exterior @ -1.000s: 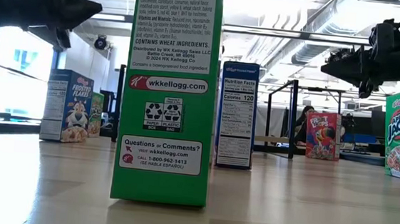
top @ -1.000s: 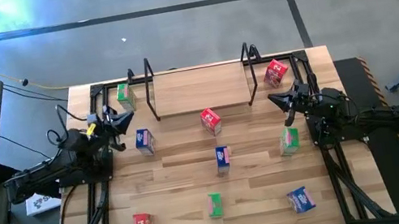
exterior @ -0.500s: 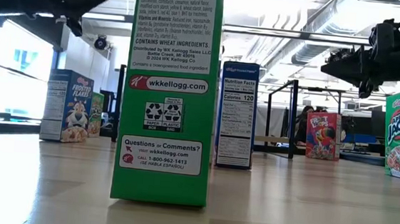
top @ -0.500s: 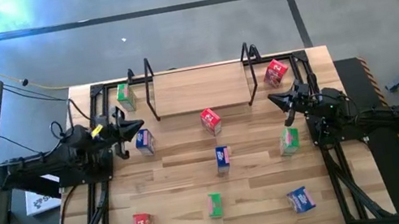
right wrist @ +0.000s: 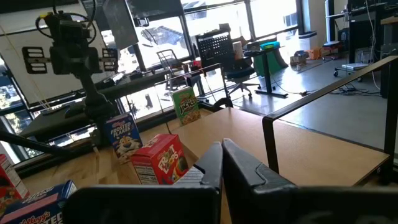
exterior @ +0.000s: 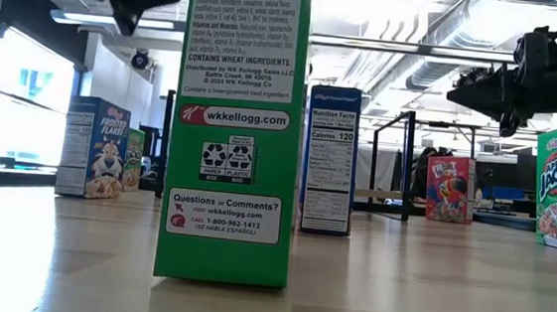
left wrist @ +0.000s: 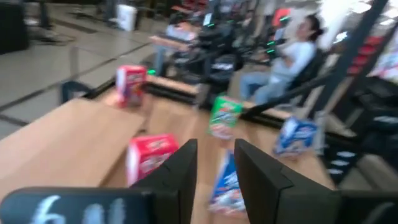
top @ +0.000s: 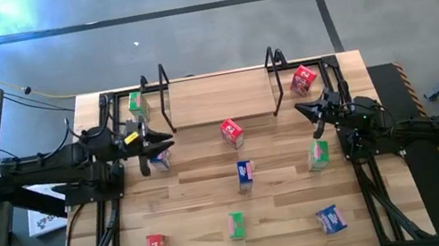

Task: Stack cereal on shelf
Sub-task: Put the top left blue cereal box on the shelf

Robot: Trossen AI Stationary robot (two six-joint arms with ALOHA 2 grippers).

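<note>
The left hand is at the middle left of the high view, above a blue cereal box, with its fingers slightly apart and holding nothing. The right hand is at the middle right, fingers closed and empty, just below a red box. The shelf stands at the upper centre of the counter. The other boxes are spread over the counter.

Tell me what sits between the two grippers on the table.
In the high view, one red cereal box stands on the table between the left gripper and the right gripper, just in front of the shelf. Otherwise the stretch is bare.
</note>
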